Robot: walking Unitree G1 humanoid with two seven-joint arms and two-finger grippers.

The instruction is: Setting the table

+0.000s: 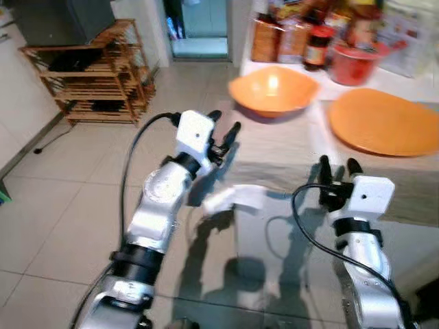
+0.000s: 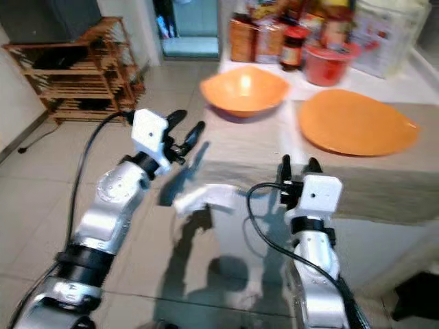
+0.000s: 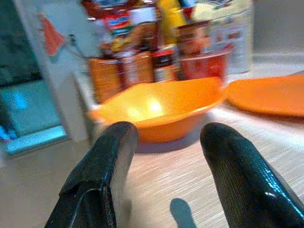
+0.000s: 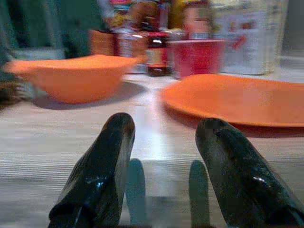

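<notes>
On the tabletop [image 1: 288, 154], which has a pale woven cloth over it, there's an orange bowl [image 1: 273, 90] sitting near the left corner, and a big orange plate [image 1: 381, 122] just to its right, the two close but not touching. Behind them, up against the back, is a cluster of jars and packets [image 1: 302, 31] plus a red tub [image 1: 353, 63]. The left end effector [image 1: 225, 130] hovers off the table's edge, pointed at the bowl, fingers spread and holding nothing. The right end effector [image 1: 337, 167] sits lower by the near edge in front of the plate, also spread apart and empty. Off to the left, a wooden rack [image 1: 92, 79] stands on the tiled floor [image 1: 62, 205].
</notes>
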